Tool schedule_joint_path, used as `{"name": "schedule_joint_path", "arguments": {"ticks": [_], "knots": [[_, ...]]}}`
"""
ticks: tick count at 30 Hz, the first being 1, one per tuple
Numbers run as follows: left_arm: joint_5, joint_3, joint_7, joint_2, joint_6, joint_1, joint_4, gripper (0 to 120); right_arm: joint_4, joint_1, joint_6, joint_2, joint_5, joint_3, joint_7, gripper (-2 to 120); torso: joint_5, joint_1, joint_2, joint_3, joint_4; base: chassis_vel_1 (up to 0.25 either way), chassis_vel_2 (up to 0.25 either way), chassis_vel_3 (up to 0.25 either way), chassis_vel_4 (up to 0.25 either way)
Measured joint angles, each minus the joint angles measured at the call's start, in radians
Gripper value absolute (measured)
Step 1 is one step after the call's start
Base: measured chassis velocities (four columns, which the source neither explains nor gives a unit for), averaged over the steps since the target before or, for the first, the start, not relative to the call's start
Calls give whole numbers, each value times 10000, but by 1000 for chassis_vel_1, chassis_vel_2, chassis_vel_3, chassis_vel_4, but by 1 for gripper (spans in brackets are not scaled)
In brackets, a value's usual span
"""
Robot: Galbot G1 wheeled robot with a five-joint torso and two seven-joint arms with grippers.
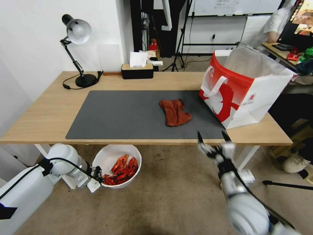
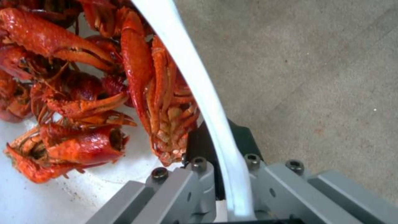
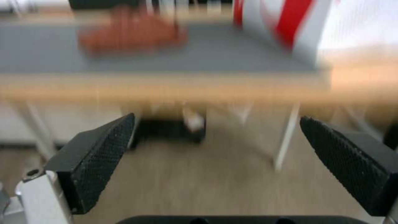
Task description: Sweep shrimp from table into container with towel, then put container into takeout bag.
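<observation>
Sweeping looks done: shrimp (image 1: 122, 169) fill the bowl (image 1: 112, 156), held below the bench's (image 1: 42, 114) front edge, left gripper (image 2: 226, 174) jaws clamping its rim; right gripper (image 1: 212, 137) jaws open; bagging (image 1: 247, 88) remains.

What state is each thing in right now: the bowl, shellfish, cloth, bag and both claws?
container: held below the table edge.
shrimp: heaped inside it.
towel: crumpled on the mat.
takeout bag: upright, open.
left gripper: clamped on the rim.
right gripper: open, empty.
</observation>
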Motion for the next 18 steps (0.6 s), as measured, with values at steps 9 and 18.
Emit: {"name": "schedule_joint_path", "arguments": {"ticks": [9,18], "knots": [[295,-58,-13,-221,-17,223,-138,0,-1175,-285,0,911,-476,-367,-443,100,0,2,-1,1,3,0,0,0,0],[381,-650,-103,-84,-138,1110,-739,0,-1524,239,0,641,-629,-785,-538,100,-2,3,-2,1,0,0,0,0,0]]}}
